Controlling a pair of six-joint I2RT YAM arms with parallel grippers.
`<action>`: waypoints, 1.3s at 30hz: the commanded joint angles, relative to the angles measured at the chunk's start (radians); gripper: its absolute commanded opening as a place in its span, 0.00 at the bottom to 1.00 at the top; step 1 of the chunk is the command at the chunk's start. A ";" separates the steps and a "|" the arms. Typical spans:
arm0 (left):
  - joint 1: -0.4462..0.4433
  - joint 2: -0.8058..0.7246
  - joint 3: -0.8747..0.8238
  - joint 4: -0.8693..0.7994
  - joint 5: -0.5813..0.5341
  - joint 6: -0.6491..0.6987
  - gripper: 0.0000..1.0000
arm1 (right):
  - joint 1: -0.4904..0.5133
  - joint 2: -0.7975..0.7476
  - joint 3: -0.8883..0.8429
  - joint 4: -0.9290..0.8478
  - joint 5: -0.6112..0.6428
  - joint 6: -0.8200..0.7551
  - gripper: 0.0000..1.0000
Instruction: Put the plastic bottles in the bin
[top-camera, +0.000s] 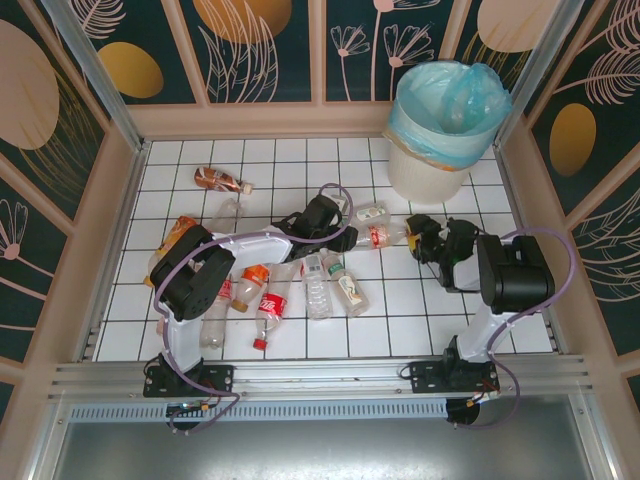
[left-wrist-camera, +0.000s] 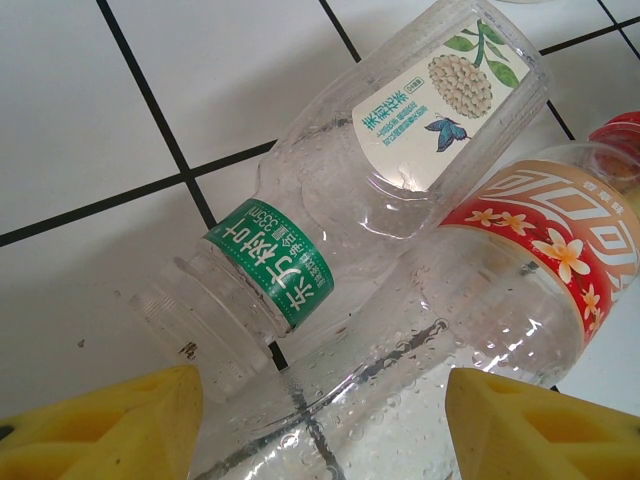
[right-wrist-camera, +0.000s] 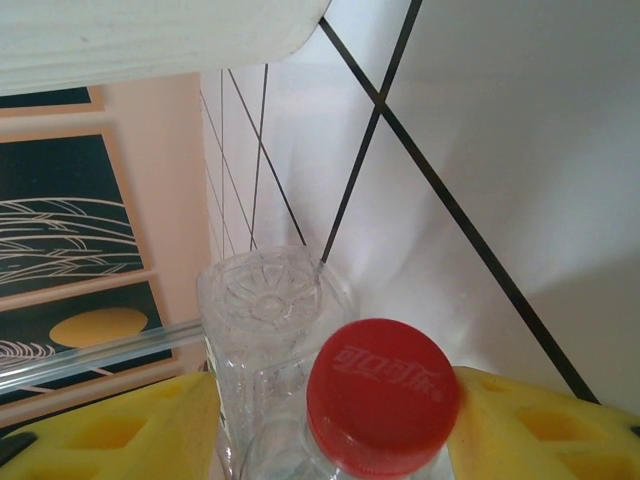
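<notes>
Grasp stage: right tool (right-wrist-camera: 332, 400) straddles red-capped bottle (right-wrist-camera: 380, 395), left tool (left-wrist-camera: 325, 390) red-labelled bottle (left-wrist-camera: 540, 240); grips unconfirmable. Next: clamp, lift to bin (top-camera: 425, 178).

— What carries the things?
— A table (top-camera: 430, 315) of white square tiles with dark lines between them; a beige border (top-camera: 120, 230) runs around it.
— And what is on it?
— The bin (top-camera: 428, 172) stands upright in the far right corner; the plastic bottles (top-camera: 317, 285) lie on their sides in the middle and on the left, several touching; one brown bottle (top-camera: 222, 180) lies apart, far left.
</notes>
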 joint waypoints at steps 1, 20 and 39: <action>-0.006 0.022 0.019 -0.022 -0.010 0.025 0.66 | -0.013 0.044 0.038 -0.086 0.036 -0.039 0.61; -0.006 0.005 0.014 -0.021 -0.018 0.048 0.66 | -0.046 0.130 0.103 -0.068 -0.016 -0.071 0.25; -0.006 -0.225 0.191 -0.116 -0.137 0.161 0.78 | -0.023 -0.384 0.162 -0.398 0.231 -0.353 0.00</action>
